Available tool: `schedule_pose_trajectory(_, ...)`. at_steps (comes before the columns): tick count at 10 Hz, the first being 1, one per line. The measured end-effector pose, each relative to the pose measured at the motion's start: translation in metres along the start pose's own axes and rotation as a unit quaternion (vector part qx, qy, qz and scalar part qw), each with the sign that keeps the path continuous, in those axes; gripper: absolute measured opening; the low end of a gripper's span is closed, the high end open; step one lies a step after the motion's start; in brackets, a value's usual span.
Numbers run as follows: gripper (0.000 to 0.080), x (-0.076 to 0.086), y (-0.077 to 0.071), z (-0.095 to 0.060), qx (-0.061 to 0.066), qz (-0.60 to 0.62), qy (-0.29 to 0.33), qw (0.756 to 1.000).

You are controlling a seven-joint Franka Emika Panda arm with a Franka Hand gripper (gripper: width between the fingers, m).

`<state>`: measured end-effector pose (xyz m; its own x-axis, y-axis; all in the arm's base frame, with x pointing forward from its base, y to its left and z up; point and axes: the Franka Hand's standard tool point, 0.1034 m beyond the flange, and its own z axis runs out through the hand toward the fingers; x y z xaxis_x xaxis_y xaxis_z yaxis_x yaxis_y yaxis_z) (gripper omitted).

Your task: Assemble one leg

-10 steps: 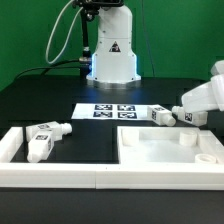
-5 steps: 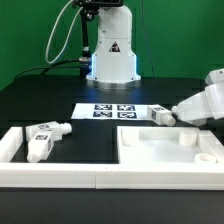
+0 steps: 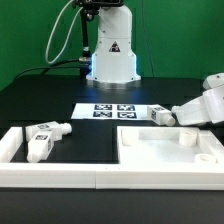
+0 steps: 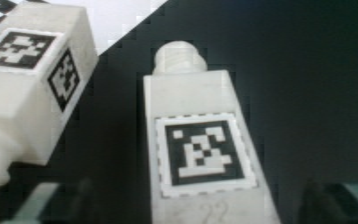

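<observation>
The gripper (image 4: 194, 205) is standing wide open and holding nothing. Its dark fingertips (image 4: 44, 200) are sitting on either side of the leg (image 4: 194, 130), and no contact is showing. The leg is lying on the dark worktop (image 3: 60, 100), its round peg end (image 4: 179, 55) pointing away from the gripper. A second leg (image 4: 34, 75) is lying close alongside.

The leg is looking like light, stiff, hard plastic, so it should not be bending or crushing. Its smooth sides may be slippery. I would be closing across two flat faces of the square section, about mid-length and clear of the peg, taking care that a finger is not snagging the neighbour.

Only the wrist view is showing the finger gap, the tag face and the two legs as a pair. Only the exterior view is showing the surroundings. There the gripper (image 3: 186, 114) is hanging low at that view's right, right of the marker board (image 3: 113, 110) and just above the tabletop (image 3: 150, 137). A white tagged block (image 3: 160, 115) is lying just beside it, though which of the pair it is I cannot tell. Two spare legs (image 3: 44, 137) are lying close together at the exterior view's left.
</observation>
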<state>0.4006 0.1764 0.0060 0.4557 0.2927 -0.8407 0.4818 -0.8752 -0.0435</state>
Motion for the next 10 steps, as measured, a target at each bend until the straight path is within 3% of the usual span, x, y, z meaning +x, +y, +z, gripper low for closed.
schedule_pose_trajectory(1,0.0361,0.0,0.0,0.0,0.0,0.0,0.0,1.0)
schedule_pose_trajectory(2,0.0285,0.0,0.0,-0.001,0.0,0.0,0.001,1.0)
schedule_pose_trajectory(3,0.0285,-0.009,0.004,-0.016,0.001,0.0,-0.003,1.0)
schedule_pose_trajectory(5,0.0285,-0.042,0.025,-0.067,0.035,0.015,-0.018,0.999)
schedule_pose_trajectory(7,0.0285,-0.052,0.062,-0.106,0.07,0.029,0.044,0.996)
schedule_pose_trajectory(8,0.0285,-0.055,0.082,-0.117,0.075,0.043,0.1,0.991)
schedule_pose_trajectory(10,0.0287,-0.051,0.082,-0.117,0.064,0.051,0.179,0.98)
